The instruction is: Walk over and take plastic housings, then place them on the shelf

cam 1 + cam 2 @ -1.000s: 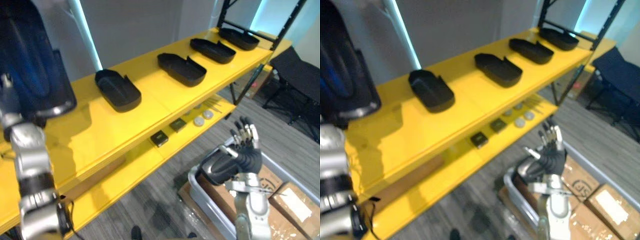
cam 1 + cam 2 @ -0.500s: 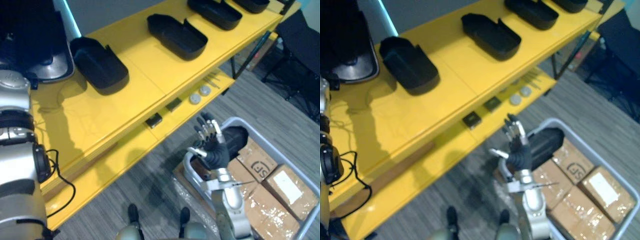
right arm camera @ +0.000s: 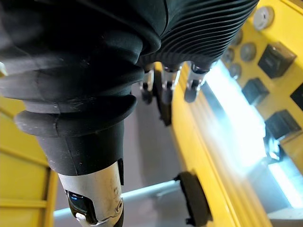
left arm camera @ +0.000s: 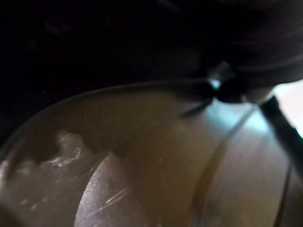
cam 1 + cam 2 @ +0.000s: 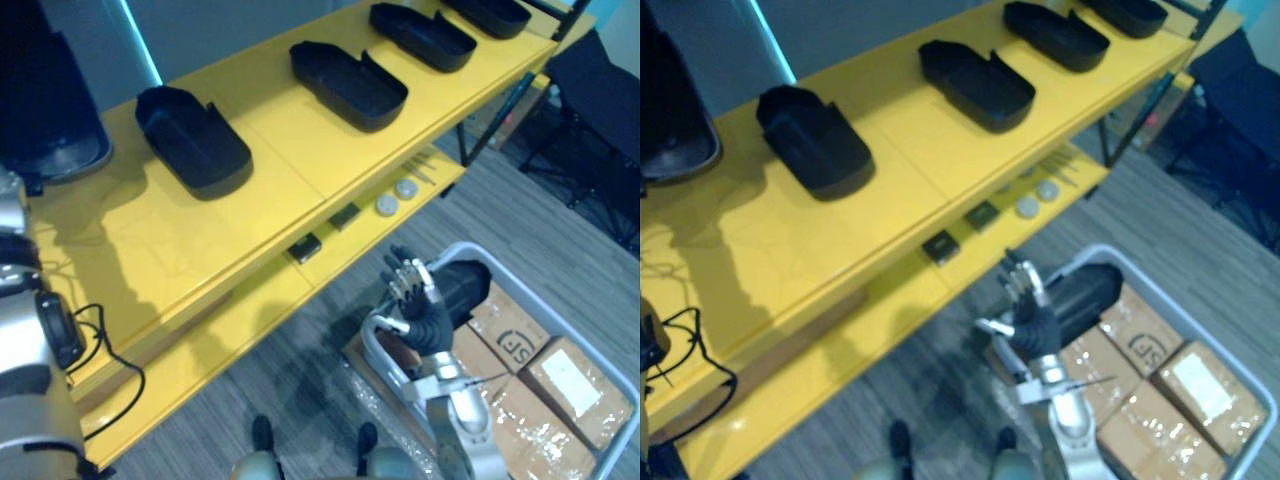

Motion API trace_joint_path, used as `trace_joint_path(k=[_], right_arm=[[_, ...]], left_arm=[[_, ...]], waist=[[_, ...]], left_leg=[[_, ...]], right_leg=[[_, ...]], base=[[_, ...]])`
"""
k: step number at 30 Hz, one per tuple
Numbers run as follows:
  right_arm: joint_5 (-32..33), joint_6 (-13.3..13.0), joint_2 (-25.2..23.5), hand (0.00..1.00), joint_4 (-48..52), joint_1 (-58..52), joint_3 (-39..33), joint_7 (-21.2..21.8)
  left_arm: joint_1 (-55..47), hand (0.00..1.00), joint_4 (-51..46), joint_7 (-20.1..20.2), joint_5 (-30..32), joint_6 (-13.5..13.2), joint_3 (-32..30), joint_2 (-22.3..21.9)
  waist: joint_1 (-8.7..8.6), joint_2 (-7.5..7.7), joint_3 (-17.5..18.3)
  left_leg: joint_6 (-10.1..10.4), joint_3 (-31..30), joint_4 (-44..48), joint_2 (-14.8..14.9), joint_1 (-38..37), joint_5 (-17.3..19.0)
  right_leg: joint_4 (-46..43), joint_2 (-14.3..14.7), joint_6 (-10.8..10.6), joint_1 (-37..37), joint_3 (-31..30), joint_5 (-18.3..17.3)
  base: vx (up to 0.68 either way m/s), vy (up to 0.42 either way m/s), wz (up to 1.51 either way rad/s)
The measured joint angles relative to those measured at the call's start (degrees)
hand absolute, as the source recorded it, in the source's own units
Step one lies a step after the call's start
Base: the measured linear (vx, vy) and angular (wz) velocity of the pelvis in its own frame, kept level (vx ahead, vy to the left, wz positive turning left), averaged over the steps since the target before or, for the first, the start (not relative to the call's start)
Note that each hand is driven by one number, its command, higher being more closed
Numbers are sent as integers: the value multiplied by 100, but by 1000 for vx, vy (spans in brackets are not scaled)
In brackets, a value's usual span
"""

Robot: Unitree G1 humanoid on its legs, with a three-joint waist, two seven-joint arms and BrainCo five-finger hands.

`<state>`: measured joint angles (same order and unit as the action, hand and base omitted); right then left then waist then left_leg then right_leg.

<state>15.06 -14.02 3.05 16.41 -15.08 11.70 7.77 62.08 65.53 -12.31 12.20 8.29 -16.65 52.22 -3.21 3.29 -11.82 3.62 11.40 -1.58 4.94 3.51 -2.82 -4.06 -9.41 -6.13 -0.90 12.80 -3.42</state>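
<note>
Several black plastic housings lie in a row on the yellow shelf's top board (image 5: 270,190): the nearest (image 5: 195,140), then one (image 5: 348,85) and another (image 5: 422,22) further right. A larger dark housing (image 5: 45,110) is over the shelf's left end, above my left arm, held by my left hand, which is out of view past the left edge. Its dark surface (image 4: 118,42) presses close in the left wrist view. My right hand (image 5: 420,305) is raised with straight fingers (image 3: 163,90) and holds nothing. It hovers over the near rim of a grey bin (image 5: 378,350). One more black housing (image 5: 465,285) lies in that bin, just behind the hand.
Cardboard boxes (image 5: 575,375) fill the rest of the bin. The lower yellow shelf (image 5: 250,330) carries small dark squares (image 5: 305,247) and round discs (image 5: 386,205). A dark stool (image 5: 600,100) stands on the grey floor at the far right.
The camera has tilted down and shifted, so more floor and bin show. The dark housing at the left looks smaller and farther off. My right hand stays raised over the bin.
</note>
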Motion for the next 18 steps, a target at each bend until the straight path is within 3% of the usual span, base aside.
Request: trace_joint_path(k=[6,18], right_arm=[[-8,111,9,0,-167,-89,90,165],[-10,155,4,0,-169,-148,86,259]], left_arm=[[-1003,100,152,475,237,59,-551,33],[-1980,100,70,849,466,97,-571,-4]], waist=[[92,-21,-6],[244,-54,14]], left_leg=[[30,-296,-7,9,61,-20],[162,-615,-96,-52,52,-120]], right_leg=[[107,38,-2,127,236,-1],[102,42,-15,284,460,2]], base=[[-67,-15,18],[-52,10,12]])
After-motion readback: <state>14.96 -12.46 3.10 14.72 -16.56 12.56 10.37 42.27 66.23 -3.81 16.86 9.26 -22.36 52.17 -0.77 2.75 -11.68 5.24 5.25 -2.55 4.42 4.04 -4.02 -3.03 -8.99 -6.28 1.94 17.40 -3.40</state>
